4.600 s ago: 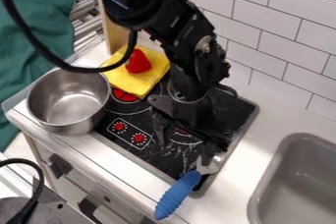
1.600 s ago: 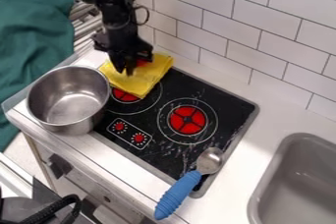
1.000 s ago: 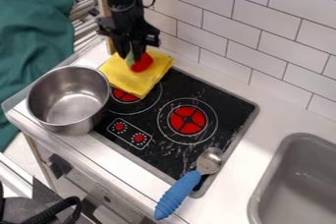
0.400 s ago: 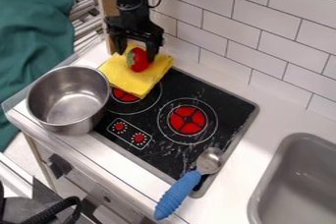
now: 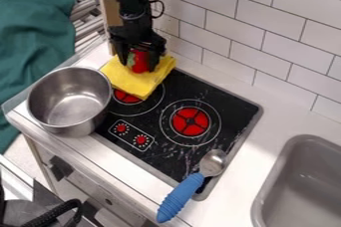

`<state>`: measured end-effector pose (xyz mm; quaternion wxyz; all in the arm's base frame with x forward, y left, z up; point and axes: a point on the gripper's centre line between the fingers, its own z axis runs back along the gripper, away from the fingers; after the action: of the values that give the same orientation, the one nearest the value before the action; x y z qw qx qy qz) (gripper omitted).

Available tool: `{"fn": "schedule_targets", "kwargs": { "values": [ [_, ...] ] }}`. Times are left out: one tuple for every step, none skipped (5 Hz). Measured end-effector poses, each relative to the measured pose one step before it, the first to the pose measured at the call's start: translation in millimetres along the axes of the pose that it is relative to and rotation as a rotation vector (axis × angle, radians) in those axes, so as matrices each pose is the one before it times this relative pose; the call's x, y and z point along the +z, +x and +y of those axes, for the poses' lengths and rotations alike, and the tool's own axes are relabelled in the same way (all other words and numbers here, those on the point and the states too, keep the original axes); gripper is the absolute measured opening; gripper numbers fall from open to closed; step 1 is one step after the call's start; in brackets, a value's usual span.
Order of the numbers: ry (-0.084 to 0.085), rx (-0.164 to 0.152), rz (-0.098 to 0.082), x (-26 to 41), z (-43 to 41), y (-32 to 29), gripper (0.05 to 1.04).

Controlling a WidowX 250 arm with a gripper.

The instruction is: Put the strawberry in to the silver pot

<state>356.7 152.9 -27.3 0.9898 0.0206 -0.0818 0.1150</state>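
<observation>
The black two-finger end effector [image 5: 138, 66] is hanging open around the red-and-green toy strawberry [image 5: 140, 60], which is resting on the flat yellow cloth [image 5: 135, 84] beside the round, silver metal pot [image 5: 69, 102].

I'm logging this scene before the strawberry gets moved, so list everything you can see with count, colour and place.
strawberry: one, red and green, on the yellow cloth
yellow cloth: one, overlapping the stovetop's far left corner
pot: one, silver, left of the stovetop
stovetop: one, black with red burners and dials, set in the counter
spoon: one, silver with blue handle, across the stovetop's near edge
counter: one, white, around the stovetop
sink: one, grey, lower right
tiles: many, white, back wall
fabric: one piece, teal, upper left
cable: one, black, lower left
arm: one, black, from the top edge
gripper: one, black, fingers either side of the strawberry
</observation>
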Motion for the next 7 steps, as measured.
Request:
{"fn": "schedule_targets", "kwargs": {
  "values": [
    [-0.0131,-0.0056,0.0068,-0.22,-2.12,-1.38,0.779],
    [-0.0242,-0.0073,-0.0039,11.06,-5.29,-6.15,0.779],
    [-0.0012,-0.0138,-0.0604,36.53,-4.48,-4.06,0.779],
    [0.0022,0.0054,-0.0139,30.46,-0.01,-27.79,0.779],
    [-0.0013,-0.0026,0.0274,11.24,5.33,-38.24,0.779],
    [0.0191,0.0122,0.0672,-10.56,9.19,-37.21,0.779],
    [0.0166,0.0483,-0.039,-3.87,19.05,-3.08,0.779]
  ]
}}
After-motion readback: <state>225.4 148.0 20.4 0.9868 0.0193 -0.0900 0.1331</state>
